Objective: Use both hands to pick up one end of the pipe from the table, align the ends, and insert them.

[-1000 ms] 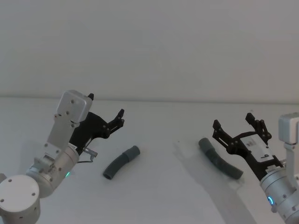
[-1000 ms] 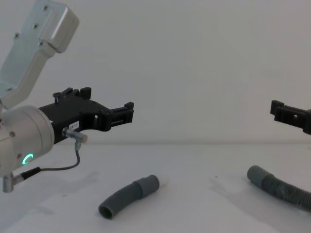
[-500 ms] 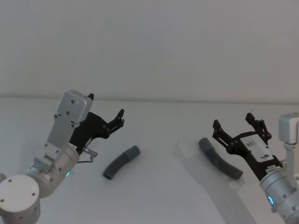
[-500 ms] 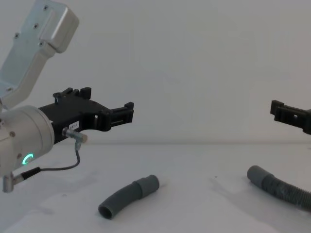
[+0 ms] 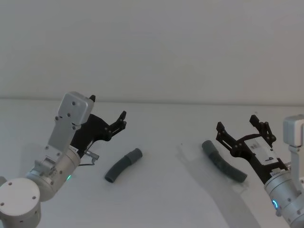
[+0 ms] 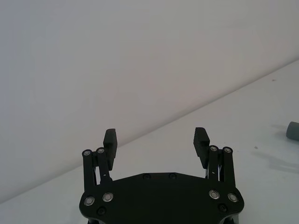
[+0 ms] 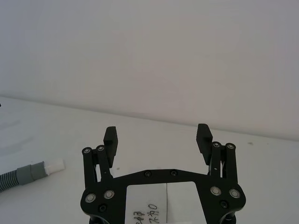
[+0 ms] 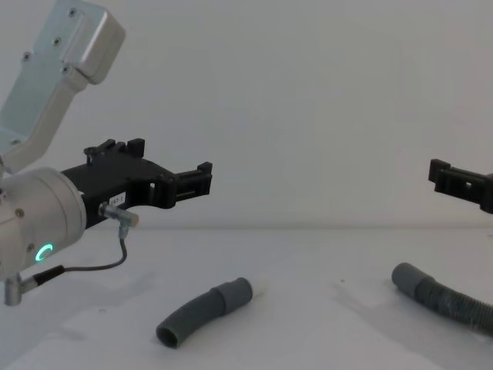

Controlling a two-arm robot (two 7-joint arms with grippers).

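**Nothing has moved: both end effectors hang open above the two pipe pieces**

Held against the frames from a second and half a second ago, the scene is unchanged; neither arm nor either pipe piece has shifted.

The left end effector (image 5: 108, 106) hangs in the air over the left part of the table (image 5: 166, 199). Its jaws are spread wide and hold nothing. It stands above and to the left of the short tube (image 5: 122, 165) and is clear of it.

The short tube lies flat on the table, left of the middle. Its wider collar (image 5: 136, 154) points toward the wall (image 5: 152, 47) and to the right, and its open narrow end faces the robot.

The right end effector (image 5: 236, 122) hovers over the right part of the table, also released and empty. In the head view the ribbed hose (image 5: 223, 166) lies just to its left, with no contact between them.

The hose rests on the table and runs from its smooth cuff (image 5: 207, 145) back toward the robot's right side. The cuff is the end nearest the middle of the table.

The two pieces lie well apart, with bare table between collar and cuff.
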